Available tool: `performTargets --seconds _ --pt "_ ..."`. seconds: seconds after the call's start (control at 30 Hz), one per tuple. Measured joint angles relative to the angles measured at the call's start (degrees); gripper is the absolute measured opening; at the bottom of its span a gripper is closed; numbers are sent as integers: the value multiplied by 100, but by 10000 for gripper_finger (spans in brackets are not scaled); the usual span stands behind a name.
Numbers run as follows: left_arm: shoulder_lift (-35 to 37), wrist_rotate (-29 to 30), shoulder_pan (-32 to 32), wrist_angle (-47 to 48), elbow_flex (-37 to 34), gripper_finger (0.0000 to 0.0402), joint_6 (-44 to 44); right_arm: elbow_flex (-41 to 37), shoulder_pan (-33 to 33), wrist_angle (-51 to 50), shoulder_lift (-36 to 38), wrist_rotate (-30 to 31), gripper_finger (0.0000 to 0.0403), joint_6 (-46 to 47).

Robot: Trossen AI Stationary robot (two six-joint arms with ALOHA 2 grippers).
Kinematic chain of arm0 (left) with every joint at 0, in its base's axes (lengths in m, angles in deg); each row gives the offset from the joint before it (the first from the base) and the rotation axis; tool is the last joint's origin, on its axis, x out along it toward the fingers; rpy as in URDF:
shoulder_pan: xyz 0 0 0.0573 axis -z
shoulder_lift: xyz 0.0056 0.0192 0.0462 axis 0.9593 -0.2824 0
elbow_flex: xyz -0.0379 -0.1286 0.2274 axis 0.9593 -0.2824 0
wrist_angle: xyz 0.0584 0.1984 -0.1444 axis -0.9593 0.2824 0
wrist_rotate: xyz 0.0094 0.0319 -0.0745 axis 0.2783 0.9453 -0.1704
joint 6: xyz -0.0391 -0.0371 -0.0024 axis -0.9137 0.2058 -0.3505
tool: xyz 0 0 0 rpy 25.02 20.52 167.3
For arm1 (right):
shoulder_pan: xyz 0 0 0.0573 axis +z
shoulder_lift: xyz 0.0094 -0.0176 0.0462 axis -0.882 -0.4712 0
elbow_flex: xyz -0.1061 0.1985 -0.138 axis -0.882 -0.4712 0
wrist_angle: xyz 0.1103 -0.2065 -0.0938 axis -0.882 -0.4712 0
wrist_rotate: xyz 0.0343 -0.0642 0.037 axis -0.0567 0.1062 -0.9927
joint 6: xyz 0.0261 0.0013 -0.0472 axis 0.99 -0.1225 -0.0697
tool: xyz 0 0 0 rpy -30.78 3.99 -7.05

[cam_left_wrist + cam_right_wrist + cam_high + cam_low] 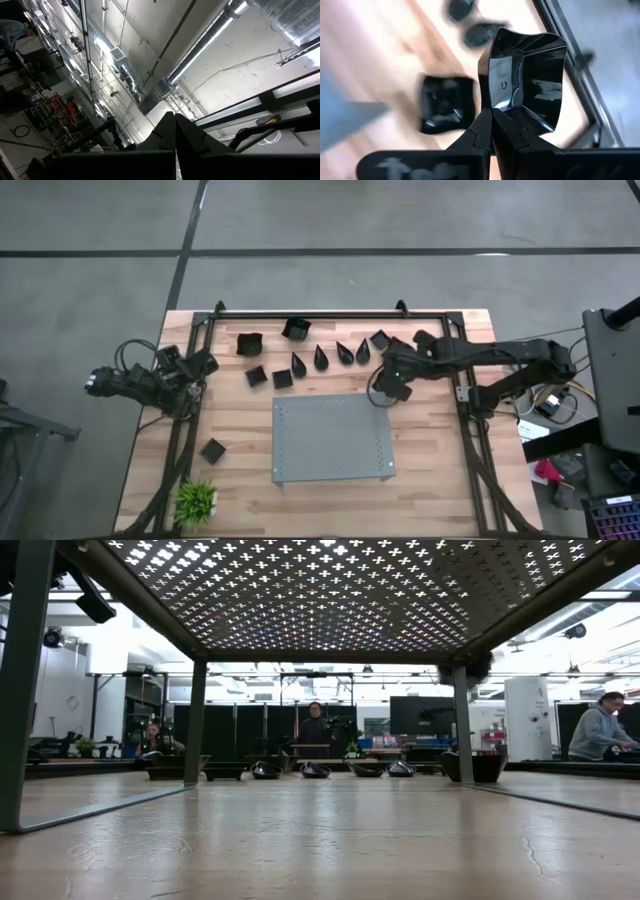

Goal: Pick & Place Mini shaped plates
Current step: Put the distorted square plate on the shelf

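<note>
My right gripper (396,383) hangs over the table's right half, just beyond the grey board, shut on a glossy black square mini plate (527,80). More mini plates lie on their bases along the far side: square ones (248,343) (297,329) (283,379) and teardrop ones (321,358) (344,352). One square plate (213,450) lies alone at the near left. My left gripper (175,135) waits shut at the table's left edge (197,366), pointing up at the ceiling with nothing in it. My right gripper pinches one side wall of the square plate at its rim (491,102) between its two fingers. The fingers slant down from above. The plate is lifted clear of the table and stands on edge, its hollow side facing the wrist camera.
A large grey perforated board (332,437) on legs stands in the table's near middle. A small green plant (196,502) sits at the near left corner. A black frame rail (330,313) runs along the far edge. People are in the room beyond (602,730).
</note>
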Motion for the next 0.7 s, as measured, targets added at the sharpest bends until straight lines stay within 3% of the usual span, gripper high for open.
performTargets --seconds 0.17,0.37,0.7 --pt "1 0 1 -1 0 0 -4 797 855 -77 -326 16 8 -154" --pt "1 -7 0 24 0 0 -25 1731 1706 -468 -930 21 8 329" --pt "1 -154 0 78 -2 0 -109 3341 2829 -1524 -2515 32 8 861"
